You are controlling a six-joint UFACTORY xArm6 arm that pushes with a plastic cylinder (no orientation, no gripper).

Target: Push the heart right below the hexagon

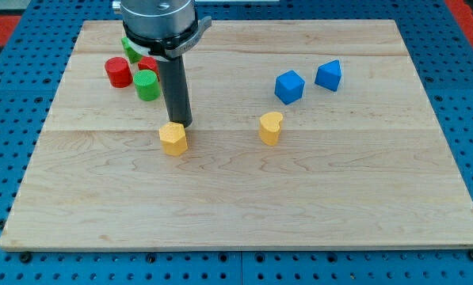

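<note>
My tip (182, 124), which grasps nothing, touches the yellow hexagon (173, 138). The yellow heart (271, 127) sits well to the view's right; light, rigid, likely to spin, so I'd push its right flank squarely.

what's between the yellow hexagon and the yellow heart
Nothing: in the camera view, only bare board separates the yellow hexagon from the yellow heart.

The tool (181, 124) is a dark rod. Touching its end, a yellow hexagon block (173, 138); to its right, a yellow heart block (271, 127) and two blue blocks (289, 86) (329, 75). To its left, red (118, 72) and green (147, 85) cylinders. The desk (244, 198) is pale striped wood.
</note>
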